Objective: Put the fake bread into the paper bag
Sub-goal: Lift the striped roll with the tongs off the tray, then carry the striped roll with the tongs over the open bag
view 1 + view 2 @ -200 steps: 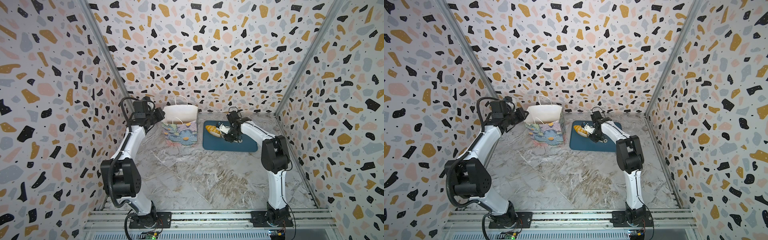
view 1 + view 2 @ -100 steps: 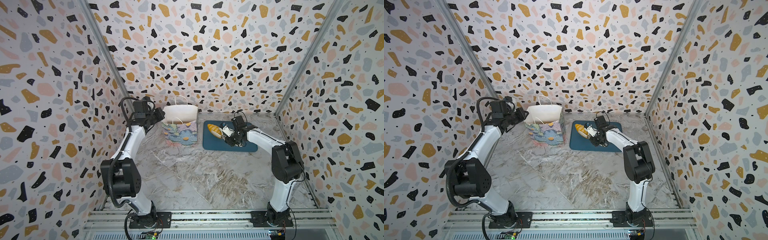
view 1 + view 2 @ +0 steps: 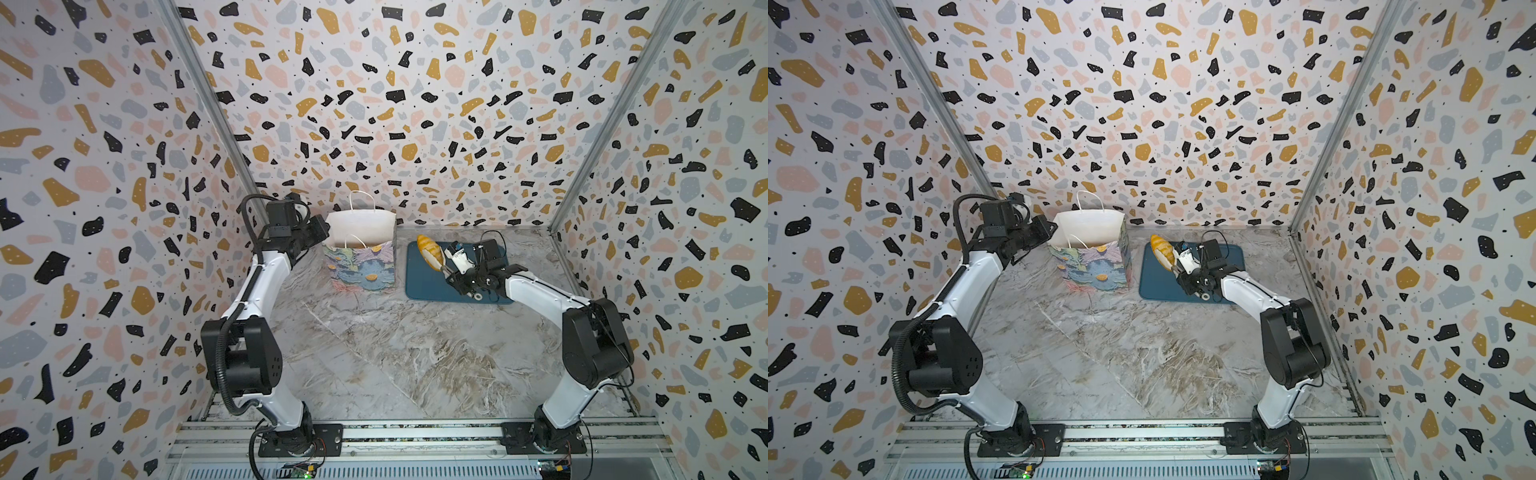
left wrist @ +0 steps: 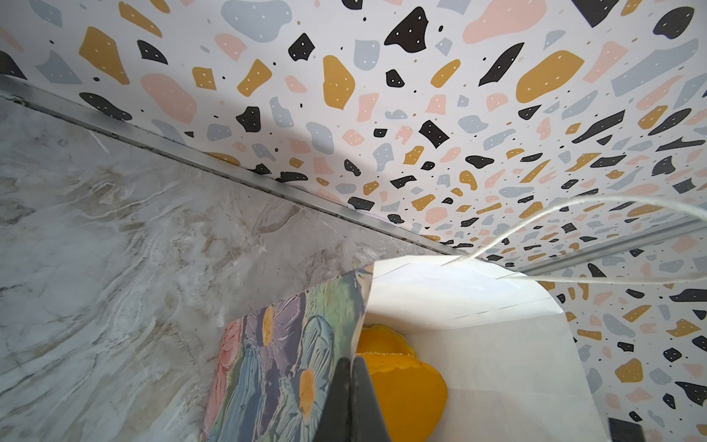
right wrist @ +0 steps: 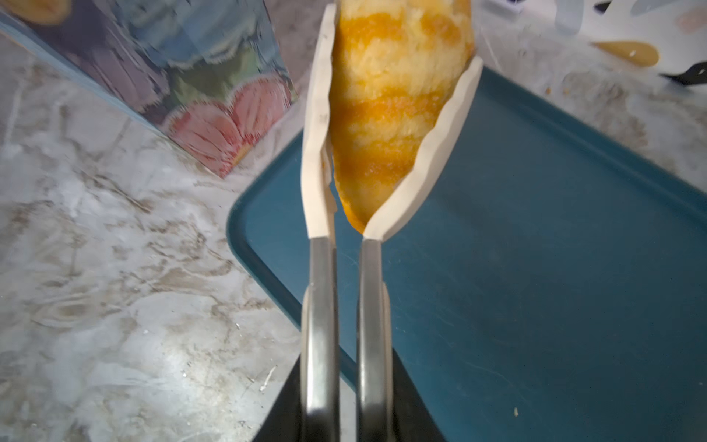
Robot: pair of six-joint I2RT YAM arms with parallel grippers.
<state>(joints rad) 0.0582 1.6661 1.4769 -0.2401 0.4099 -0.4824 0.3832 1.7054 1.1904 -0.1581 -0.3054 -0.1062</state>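
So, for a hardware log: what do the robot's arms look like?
Left arm and right arm: white links, bulky black joints. A ribbed black cable follows the left; thin black wires loop at the right wrist. Left tool: dark grey.

Lab-style robot test cell, terrazzo-print walls (image 3: 374,104), marble-look tabletop (image 3: 395,353), aluminium mounting rail (image 3: 415,434) along the front edge

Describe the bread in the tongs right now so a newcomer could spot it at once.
Start at the dark-teal tray right of the flowered paper bag. Over its far-left corner, tongs pinch a long golden roll with pale stripes, the only bread visible outside the bag.
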